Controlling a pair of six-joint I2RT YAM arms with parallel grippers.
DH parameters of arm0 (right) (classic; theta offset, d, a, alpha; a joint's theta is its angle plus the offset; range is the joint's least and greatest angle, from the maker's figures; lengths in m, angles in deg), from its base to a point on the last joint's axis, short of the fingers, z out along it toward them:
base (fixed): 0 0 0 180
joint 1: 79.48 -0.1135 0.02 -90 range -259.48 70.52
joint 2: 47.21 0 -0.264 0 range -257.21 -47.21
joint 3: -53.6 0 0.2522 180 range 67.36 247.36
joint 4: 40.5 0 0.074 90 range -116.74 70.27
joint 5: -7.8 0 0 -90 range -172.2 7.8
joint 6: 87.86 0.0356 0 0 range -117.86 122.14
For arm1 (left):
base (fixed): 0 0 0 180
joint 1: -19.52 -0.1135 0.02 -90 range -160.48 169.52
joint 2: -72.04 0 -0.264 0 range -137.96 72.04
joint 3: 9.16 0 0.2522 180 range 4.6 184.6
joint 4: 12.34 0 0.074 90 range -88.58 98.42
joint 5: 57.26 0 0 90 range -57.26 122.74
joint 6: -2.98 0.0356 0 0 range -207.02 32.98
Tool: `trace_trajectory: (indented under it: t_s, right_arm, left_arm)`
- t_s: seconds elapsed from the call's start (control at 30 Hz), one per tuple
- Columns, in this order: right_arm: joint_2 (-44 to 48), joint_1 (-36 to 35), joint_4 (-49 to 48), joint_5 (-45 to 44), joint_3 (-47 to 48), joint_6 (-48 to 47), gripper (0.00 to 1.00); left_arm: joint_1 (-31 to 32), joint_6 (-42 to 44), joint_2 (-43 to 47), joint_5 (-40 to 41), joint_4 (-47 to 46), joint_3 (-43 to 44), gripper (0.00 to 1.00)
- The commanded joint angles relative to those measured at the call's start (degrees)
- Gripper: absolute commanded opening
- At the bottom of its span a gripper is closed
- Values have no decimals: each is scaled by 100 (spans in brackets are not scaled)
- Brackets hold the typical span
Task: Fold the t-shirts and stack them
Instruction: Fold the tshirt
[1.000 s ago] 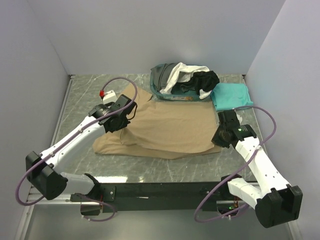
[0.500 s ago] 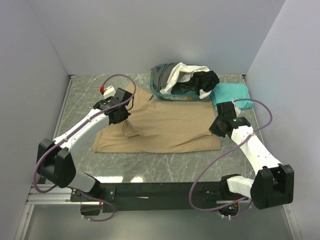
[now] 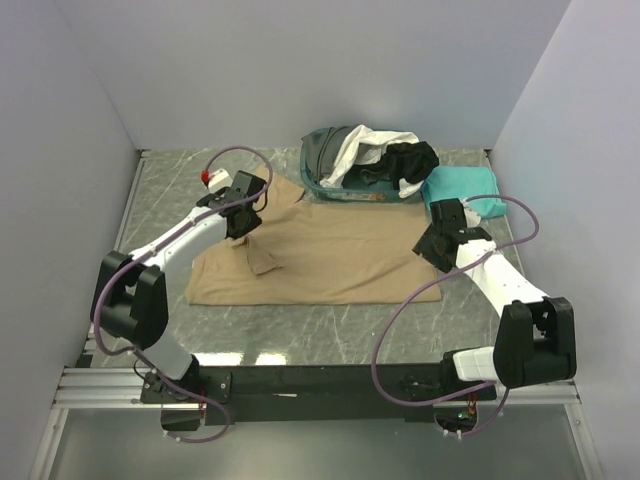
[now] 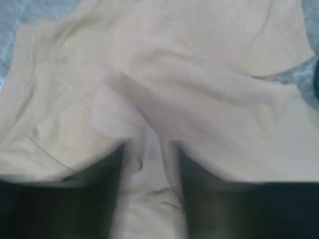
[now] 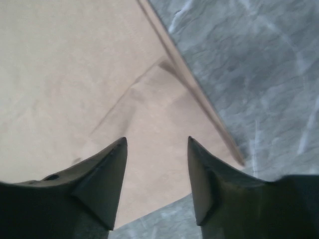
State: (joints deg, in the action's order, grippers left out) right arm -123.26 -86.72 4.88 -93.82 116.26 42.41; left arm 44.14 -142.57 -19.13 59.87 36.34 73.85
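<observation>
My left pincer [image 4: 149, 154] is partly open over the tan shirt [image 4: 199, 89]; my right pincer [image 5: 156, 144] stands open over that shirt's corner, bare desk [image 5: 259, 74] just right of it.

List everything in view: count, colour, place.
tan t-shirt: one, tan, spread mid-table
teal t-shirt: one, teal, folded, right of the basket
white t-shirt: one, white, draped on top in the basket
black t-shirt: one, black, at the basket's right end
dark grey t-shirt: one, dark grey, at the basket's left end
basket: one, teal, far centre of the table
table: one, grey marble pattern, under everything
cables: two, purple, one looping from each arm
left gripper: one, black, partly open and empty over the tan t-shirt
right gripper: one, black, open over the tan t-shirt's right edge
</observation>
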Motion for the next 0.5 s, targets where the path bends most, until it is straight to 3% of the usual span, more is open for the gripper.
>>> trace_trajectory:
  t_s: [0.0, 0.03, 0.2, 0.27, 0.37, 0.47]
  right_arm:
    - [11, 57, -34, -499, 435, 121, 76]
    - [46, 57, -24, -465, 436, 95, 86]
    - [721, 48, -759, 474, -20, -448, 89]
    - [898, 39, -1068, 1396, -187, -704, 90]
    - [961, 13, -1736, 2458, -513, -1012, 90]
    - [698, -31, -1939, 2751, -706, -1021, 90]
  left_arm:
    - [-107, 96, -224, 214, -528, 378, 64]
    - [-107, 184, -269, 126, -538, 422, 99]
    - [-98, 202, -243, -182, -468, 353, 99]
    - [-98, 194, -25, -401, -503, 168, 100]
    - [-98, 132, 362, -883, -643, -550, 99]
    - [-72, 62, 644, -1358, -1212, -1131, 100]
